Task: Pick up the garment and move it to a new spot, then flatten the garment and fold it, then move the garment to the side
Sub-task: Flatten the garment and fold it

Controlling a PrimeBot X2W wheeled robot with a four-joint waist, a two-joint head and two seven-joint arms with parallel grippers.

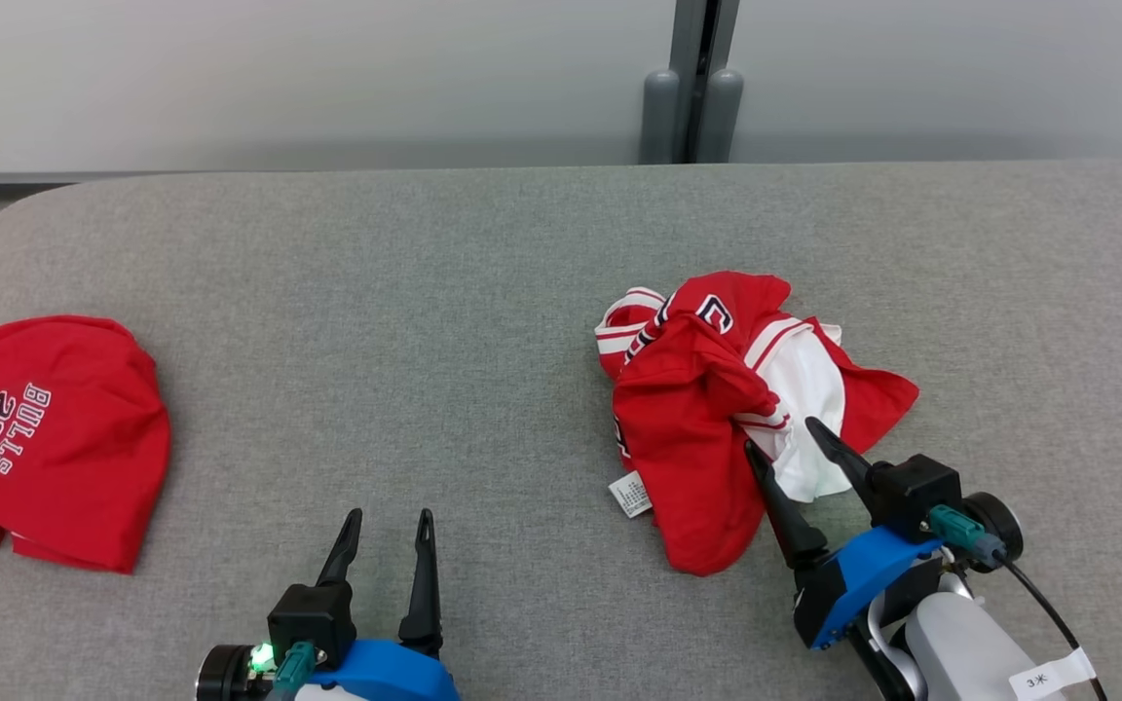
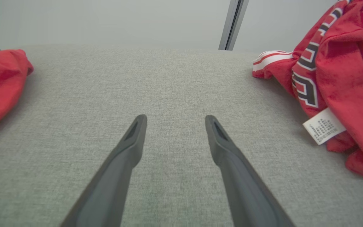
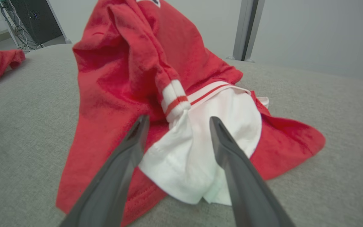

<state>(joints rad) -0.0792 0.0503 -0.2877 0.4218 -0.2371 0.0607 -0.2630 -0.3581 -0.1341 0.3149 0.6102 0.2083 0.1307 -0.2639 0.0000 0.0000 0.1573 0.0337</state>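
Note:
The garment (image 1: 717,399) is a crumpled red and white jersey, heaped right of the grey table's centre; it also shows in the left wrist view (image 2: 336,78) and the right wrist view (image 3: 131,78). My right gripper (image 1: 783,436) is open at the heap's near edge. Its two fingers straddle the white sleeve part (image 3: 197,151) without closing on it. A white care label (image 1: 631,494) sticks out at the heap's near left. My left gripper (image 1: 391,516) stands open over bare table at the front, well left of the garment, with nothing between its fingers.
A second red garment (image 1: 45,428) printed "BULLS 23" lies at the far left of the grey cloth-covered table (image 1: 444,292). Behind the table is a pale wall with a dark vertical post (image 1: 692,78). Bare table lies between the two garments.

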